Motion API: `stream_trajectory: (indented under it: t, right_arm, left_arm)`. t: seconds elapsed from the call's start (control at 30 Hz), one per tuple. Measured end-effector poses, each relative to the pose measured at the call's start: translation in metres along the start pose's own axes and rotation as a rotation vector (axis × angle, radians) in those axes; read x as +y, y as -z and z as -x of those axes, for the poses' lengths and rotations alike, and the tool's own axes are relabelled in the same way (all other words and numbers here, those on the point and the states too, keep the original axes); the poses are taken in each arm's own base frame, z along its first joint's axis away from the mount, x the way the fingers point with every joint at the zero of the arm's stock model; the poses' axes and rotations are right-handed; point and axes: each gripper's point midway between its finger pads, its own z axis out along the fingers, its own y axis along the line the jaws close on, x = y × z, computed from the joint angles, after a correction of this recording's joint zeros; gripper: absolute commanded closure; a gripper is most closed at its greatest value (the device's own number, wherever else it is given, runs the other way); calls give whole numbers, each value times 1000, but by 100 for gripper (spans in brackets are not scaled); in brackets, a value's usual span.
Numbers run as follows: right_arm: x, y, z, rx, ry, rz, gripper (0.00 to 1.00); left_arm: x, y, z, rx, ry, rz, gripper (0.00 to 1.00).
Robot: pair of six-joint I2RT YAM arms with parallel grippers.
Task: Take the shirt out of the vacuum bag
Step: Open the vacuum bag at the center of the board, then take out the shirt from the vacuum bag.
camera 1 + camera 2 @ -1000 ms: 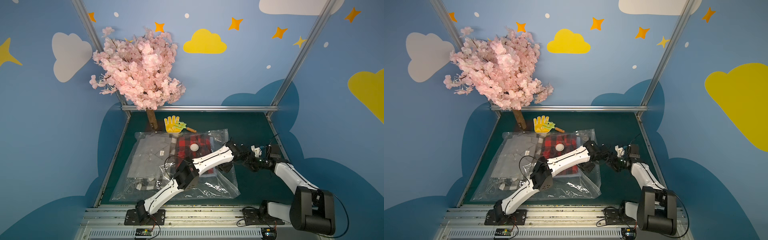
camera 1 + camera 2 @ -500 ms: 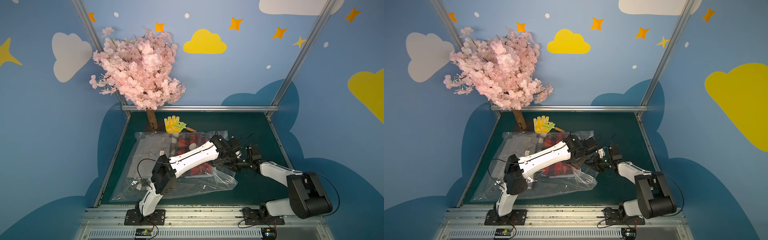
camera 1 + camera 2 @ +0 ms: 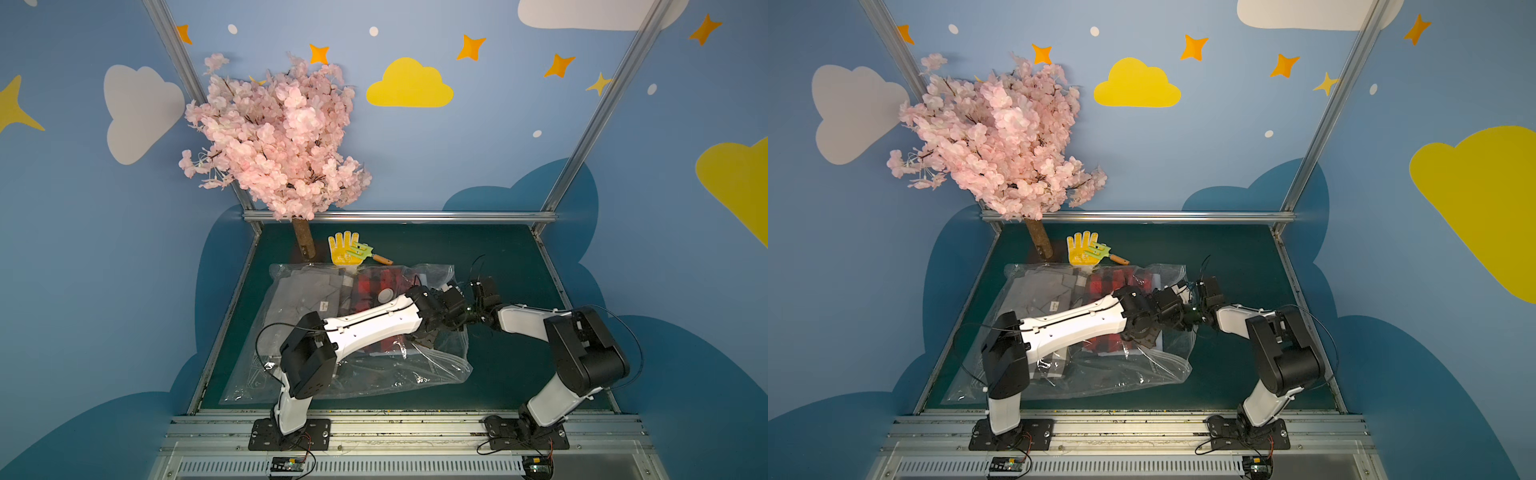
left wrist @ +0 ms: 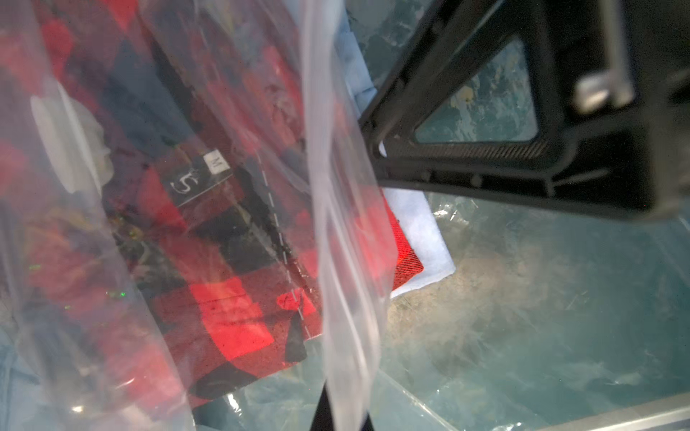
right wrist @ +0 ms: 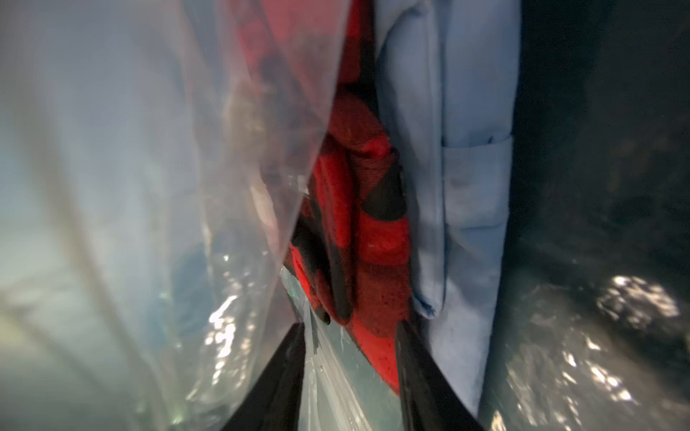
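The left jaws, closed tight on the vacuum bag's (image 3: 415,370) top film, are holding its 3 o'clock mouth open on the worktop (image 3: 503,262). The right jaws are at the bag's mouth, still short of the red plaid shirt (image 5: 373,239) inside, half-closed; no grip yet. Next: pinching firmly, pulling toward 3 o'clock.
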Motion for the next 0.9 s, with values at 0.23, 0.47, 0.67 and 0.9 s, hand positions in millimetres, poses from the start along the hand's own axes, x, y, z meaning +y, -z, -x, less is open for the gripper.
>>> stream_trajectory:
  t: [0.23, 0.47, 0.67, 0.9]
  right_arm:
    - [-10, -21, 3, 1, 21, 1, 56]
    - [4, -32, 9, -20, 71, 52, 52]
    - [6, -39, 7, -15, 89, 59, 52]
    - [-5, -48, 12, -12, 75, 49, 53]
  left_arm:
    - [16, -6, -10, -20, 111, -68, 95]
    - [16, -22, -24, -27, 171, -108, 95]
    - [18, -27, -31, -50, 230, -145, 95]
    - [20, -25, -31, -73, 267, -176, 95]
